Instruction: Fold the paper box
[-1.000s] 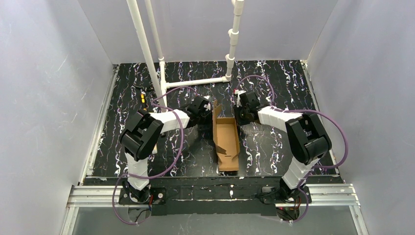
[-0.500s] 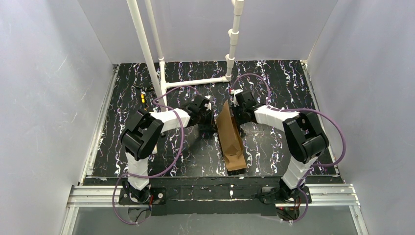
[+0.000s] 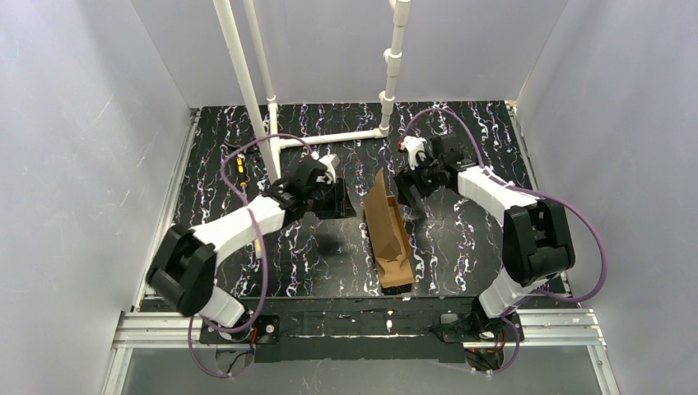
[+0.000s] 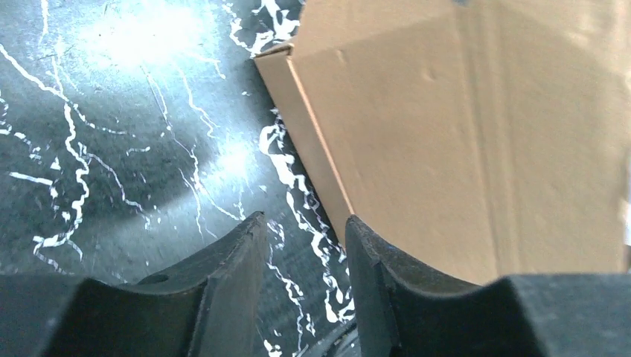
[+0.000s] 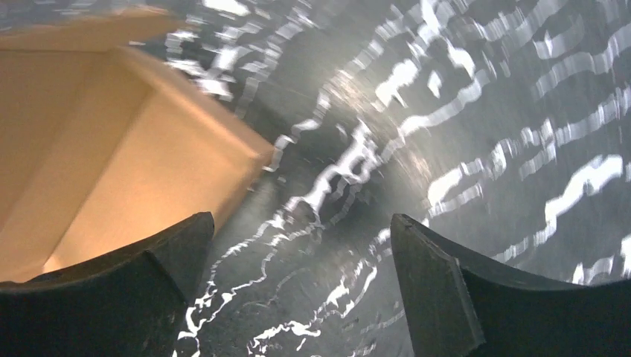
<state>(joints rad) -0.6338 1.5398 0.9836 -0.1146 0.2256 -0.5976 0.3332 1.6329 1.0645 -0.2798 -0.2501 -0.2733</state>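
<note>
The left gripper (image 3: 342, 199) is hovering just left of the paper box (image 3: 387, 226), its 2 fingers (image 4: 231, 260) standing a narrow gap apart and gripping nothing. The paper box is lying mid-table (image 3: 461, 239) between the 2 arms, its long axis running far to near, with the far end angling slightly left toward the back wall. The right gripper (image 3: 409, 196) is hanging just right of that far end, its jaws spread wide and holding nothing.
</note>
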